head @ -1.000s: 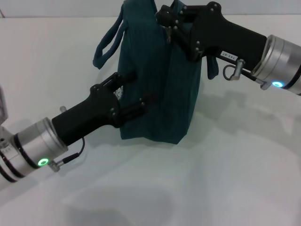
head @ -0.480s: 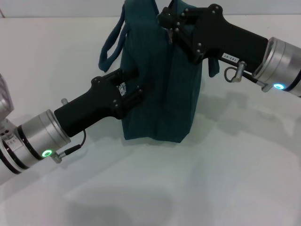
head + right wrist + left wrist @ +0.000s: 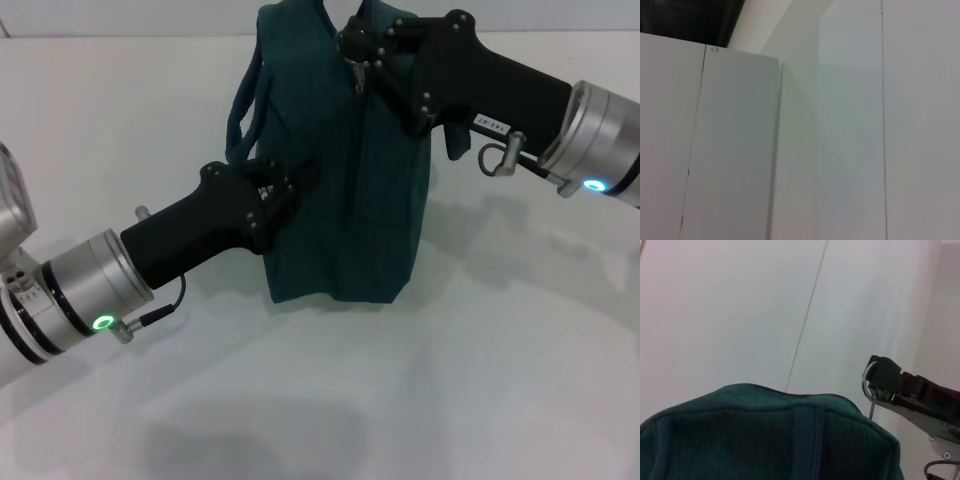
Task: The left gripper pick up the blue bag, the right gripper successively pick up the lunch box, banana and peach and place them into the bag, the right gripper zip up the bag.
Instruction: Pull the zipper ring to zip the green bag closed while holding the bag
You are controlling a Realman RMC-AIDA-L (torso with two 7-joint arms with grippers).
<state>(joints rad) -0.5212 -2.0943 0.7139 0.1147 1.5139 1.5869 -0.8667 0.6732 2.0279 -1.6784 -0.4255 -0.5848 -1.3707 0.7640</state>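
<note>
The blue bag (image 3: 350, 200) stands upright on the white table; its top also shows in the left wrist view (image 3: 765, 440). My left gripper (image 3: 285, 183) is against the bag's left side, its fingers pinched together on the fabric. My right gripper (image 3: 352, 50) is at the bag's top edge, shut on the zipper's metal ring pull (image 3: 357, 75). It also shows in the left wrist view (image 3: 875, 380) with the ring pull (image 3: 871, 402) hanging from its tip. The lunch box, banana and peach are out of view.
A loop handle (image 3: 243, 110) hangs down the bag's left side above my left gripper. The white table (image 3: 450, 380) spreads around the bag. The right wrist view shows white wall panels (image 3: 840, 150) and something dark at the top left.
My left gripper's fingers have closed together on the bag's side while staying nearly in place. The bag has shifted slightly right. The right gripper has barely moved.
</note>
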